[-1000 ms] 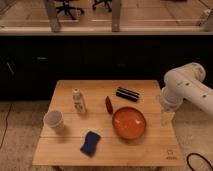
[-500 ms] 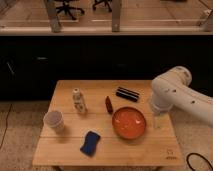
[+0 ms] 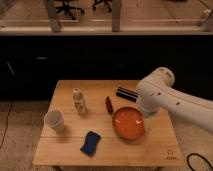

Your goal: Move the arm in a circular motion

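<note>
The white arm (image 3: 172, 100) reaches in from the right edge, made of thick rounded segments with small dark dots. Its bulbous elbow (image 3: 155, 90) hangs over the right part of the wooden table (image 3: 65, 155), just above the right rim of an orange bowl (image 3: 127, 124). The gripper (image 3: 144, 112) is the short pale tip below the elbow, beside the bowl's upper right rim and mostly hidden by the arm. It touches nothing that I can see.
On the table stand a white cup (image 3: 54, 120), a white bottle (image 3: 77, 100), a small dark red object (image 3: 109, 104), a black bar-shaped object (image 3: 126, 93) and a blue sponge (image 3: 90, 142). A dark counter wall runs behind. A cable (image 3: 197, 162) lies on the floor at right.
The arm has swung left from the table's right edge, and its elbow now sits over the bowl's right rim. The objects on the table have not moved.
</note>
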`<state>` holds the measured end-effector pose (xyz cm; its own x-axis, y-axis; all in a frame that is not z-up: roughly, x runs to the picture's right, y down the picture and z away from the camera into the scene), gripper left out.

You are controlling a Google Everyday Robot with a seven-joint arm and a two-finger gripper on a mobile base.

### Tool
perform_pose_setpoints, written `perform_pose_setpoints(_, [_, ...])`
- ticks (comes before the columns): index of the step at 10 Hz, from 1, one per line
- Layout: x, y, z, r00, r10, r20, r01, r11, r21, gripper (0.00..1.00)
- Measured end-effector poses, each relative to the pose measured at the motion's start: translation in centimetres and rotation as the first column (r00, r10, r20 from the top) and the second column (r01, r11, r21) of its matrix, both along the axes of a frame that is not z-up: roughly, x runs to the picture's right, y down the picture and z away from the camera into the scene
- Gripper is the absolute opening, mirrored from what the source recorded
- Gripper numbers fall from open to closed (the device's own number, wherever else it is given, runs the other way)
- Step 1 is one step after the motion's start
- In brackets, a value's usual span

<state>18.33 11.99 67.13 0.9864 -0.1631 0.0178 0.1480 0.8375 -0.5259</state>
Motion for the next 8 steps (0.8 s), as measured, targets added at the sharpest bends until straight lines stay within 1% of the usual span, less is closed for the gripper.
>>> perform_pose_setpoints(3, [-2.0,0.1,-0.3,0.999,-0.048,0.020,0.049,0.9988,-0.007,0.80])
perform_pose_setpoints(5, [-2.9,-0.5,-0.1,0.998,-0.063,0.025,0.063,0.9980,-0.005,0.80])
perform_pose_setpoints(8, [-5.4,-1.1,0.3,0.994,-0.103,0.043,0.103,0.9946,-0.005,0.80])
